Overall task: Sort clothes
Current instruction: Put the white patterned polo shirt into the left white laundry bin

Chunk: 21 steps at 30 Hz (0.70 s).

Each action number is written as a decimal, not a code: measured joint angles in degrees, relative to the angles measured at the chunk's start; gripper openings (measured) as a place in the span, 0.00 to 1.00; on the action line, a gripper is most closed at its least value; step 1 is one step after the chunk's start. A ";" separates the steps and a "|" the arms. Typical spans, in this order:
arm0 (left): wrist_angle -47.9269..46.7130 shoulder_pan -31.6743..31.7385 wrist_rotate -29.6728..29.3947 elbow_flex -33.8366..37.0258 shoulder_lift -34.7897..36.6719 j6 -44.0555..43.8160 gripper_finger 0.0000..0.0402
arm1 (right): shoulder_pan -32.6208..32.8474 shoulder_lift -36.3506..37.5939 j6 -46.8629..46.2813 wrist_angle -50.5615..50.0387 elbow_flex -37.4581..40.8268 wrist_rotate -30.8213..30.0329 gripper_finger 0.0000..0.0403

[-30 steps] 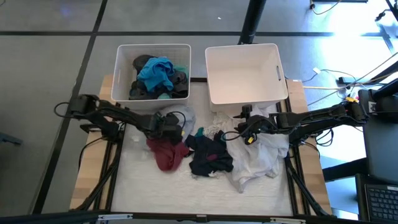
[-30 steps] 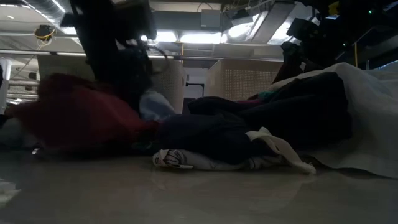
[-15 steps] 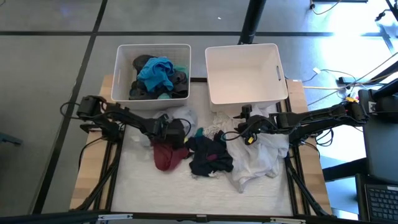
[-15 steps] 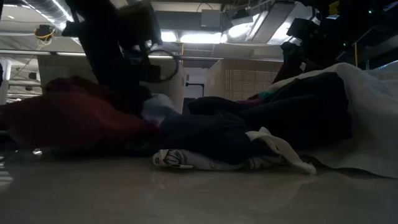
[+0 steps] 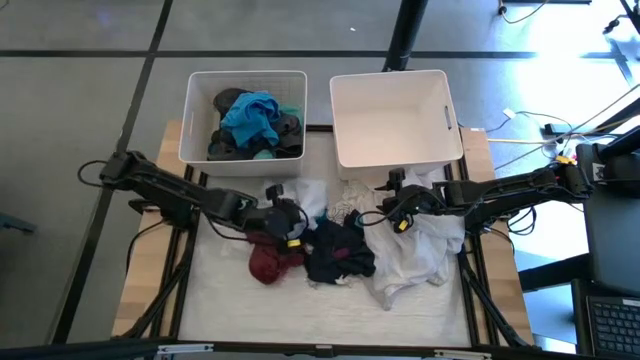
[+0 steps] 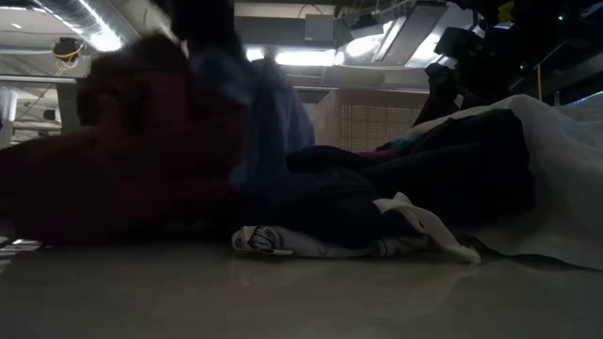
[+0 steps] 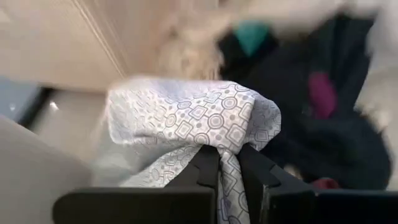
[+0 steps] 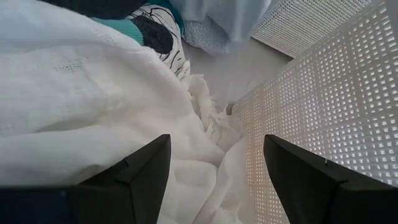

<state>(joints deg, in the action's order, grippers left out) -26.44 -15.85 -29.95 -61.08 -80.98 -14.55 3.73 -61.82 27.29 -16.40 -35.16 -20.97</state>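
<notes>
A heap of clothes lies mid-table: a maroon garment (image 5: 265, 262), a dark garment (image 5: 335, 252), a white garment (image 5: 415, 250) and a light patterned cloth (image 5: 303, 195). My left gripper (image 5: 288, 218) sits at the heap's left side, shut on the patterned cloth (image 7: 186, 118). My right gripper (image 5: 386, 213) stands open over the white garment (image 8: 81, 106), close to the near wall of the right bin (image 8: 323, 93), with nothing between its fingers (image 8: 146, 165). In the low view the maroon garment (image 6: 122, 151) and the light cloth (image 6: 273, 113) are blurred. My left gripper pinches a bunched fold of the patterned cloth (image 7: 227, 152) between its two fingers (image 7: 205, 171). The cloth humps up just beyond the fingertips and drapes down on either side. How many layers are caught, I cannot tell.
Two white bins stand at the far side: the left bin (image 5: 195, 100) holds teal and dark clothes (image 5: 250, 118), and the right bin (image 5: 450, 110) shows its bare white floor. A small patterned white piece (image 6: 273, 243) lies at the heap's near foot. Bare tabletop (image 5: 230, 300) lies toward the near edge.
My left gripper has moved toward the table's right into the heap and taken hold of the patterned cloth. In the low view that cloth now stands higher than before. The maroon garment has bunched up smaller and shifted toward the near edge.
</notes>
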 joint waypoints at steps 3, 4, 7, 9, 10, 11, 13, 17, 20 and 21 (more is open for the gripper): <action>0.25 -0.19 -3.04 -2.32 2.67 2.03 0.03 | 0.00 0.00 0.00 0.00 0.00 0.00 0.64; 0.17 -0.18 -4.01 -3.01 3.48 3.08 0.03 | 0.00 0.00 0.00 0.00 0.00 0.00 0.64; 0.10 -0.11 -5.81 -5.17 5.55 6.30 0.04 | 0.01 0.00 0.00 0.00 0.00 0.00 0.64; 0.17 -0.14 -6.95 -6.87 6.59 8.79 0.05 | -0.01 0.00 0.01 -0.01 0.00 0.00 0.64; 0.31 -0.14 -7.63 -7.78 6.99 10.29 0.05 | 0.00 0.00 0.00 0.00 0.00 0.00 0.64; 0.37 -0.16 -8.23 -8.73 7.46 11.76 0.05 | -0.01 0.00 0.02 0.00 0.00 0.00 0.64; 0.67 -0.16 -9.70 -10.55 8.16 14.75 0.04 | 0.01 0.00 0.00 0.00 0.00 0.00 0.64; 3.09 -0.14 -14.01 -14.43 8.82 22.47 0.04 | 0.00 0.00 0.01 -0.01 0.00 0.00 0.64; 5.35 -0.14 -18.69 -17.80 8.86 29.96 0.05 | 0.00 0.00 0.02 -0.01 0.00 0.00 0.64; 6.64 -0.16 -19.96 -18.70 8.87 32.54 0.05 | 0.01 0.00 0.02 0.00 0.00 0.00 0.64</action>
<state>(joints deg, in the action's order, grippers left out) -19.80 -16.01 -49.91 -79.78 -72.12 17.99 3.75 -61.82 27.31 -16.40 -35.16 -20.97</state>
